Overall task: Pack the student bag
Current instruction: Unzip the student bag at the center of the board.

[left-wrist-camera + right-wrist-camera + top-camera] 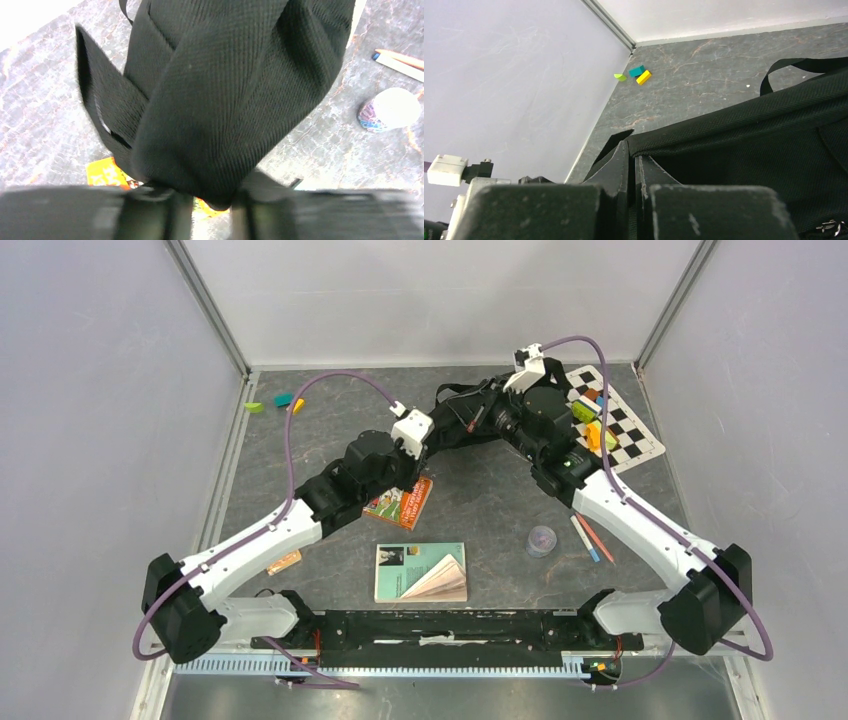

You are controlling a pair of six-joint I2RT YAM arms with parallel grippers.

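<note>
The student bag (pixel 470 416) is a black fabric backpack held up above the back middle of the table, between my two arms. In the left wrist view a thick fold of the bag (pixel 225 90) hangs down between my blurred fingers (pixel 175 215). My left gripper (pixel 212 210) presses on that fold from both sides; from above, the left gripper (pixel 430 437) is at the bag's left end. My right gripper (pixel 633 150) is shut on the thin hem of the bag (pixel 744 150), its jaws nearly together. From above, the right gripper (pixel 503 412) sits over the bag's middle.
An orange book (pixel 400 502) lies under my left wrist, and an open book (pixel 420 572) lies near the front. A small patterned roll (pixel 541 540) and pencils (pixel 590 538) are right of centre. A checkered mat (pixel 630 430) with coloured blocks is back right. Blocks (pixel 275 402) are back left.
</note>
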